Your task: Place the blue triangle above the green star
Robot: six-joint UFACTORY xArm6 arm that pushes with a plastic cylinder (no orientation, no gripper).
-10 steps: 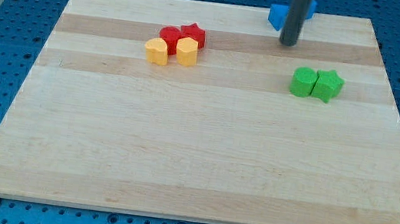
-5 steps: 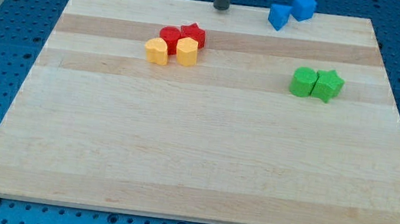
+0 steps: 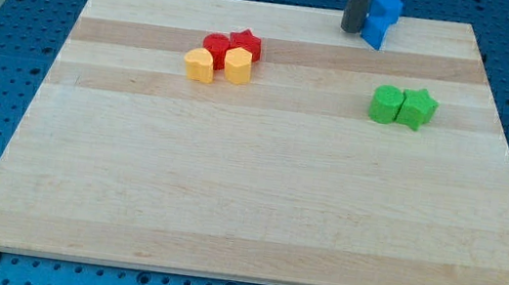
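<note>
The blue triangle (image 3: 376, 31) lies at the board's top edge, right of centre, touching a blue cube (image 3: 387, 6) just above and right of it. My tip (image 3: 351, 27) stands right against the triangle's left side. The green star (image 3: 418, 108) sits lower on the view's right, touching a green block (image 3: 386, 104) on its left. The triangle is above and to the left of the star.
A cluster sits at upper left of centre: a red block (image 3: 216, 46), a red star (image 3: 246, 43), a yellow block (image 3: 200, 64) and a second yellow block (image 3: 237, 64). The wooden board (image 3: 247, 201) lies on a blue perforated table.
My tip went left along the top edge, then came back right to the blue triangle's left side. The triangle has shifted right, under the blue cube.
</note>
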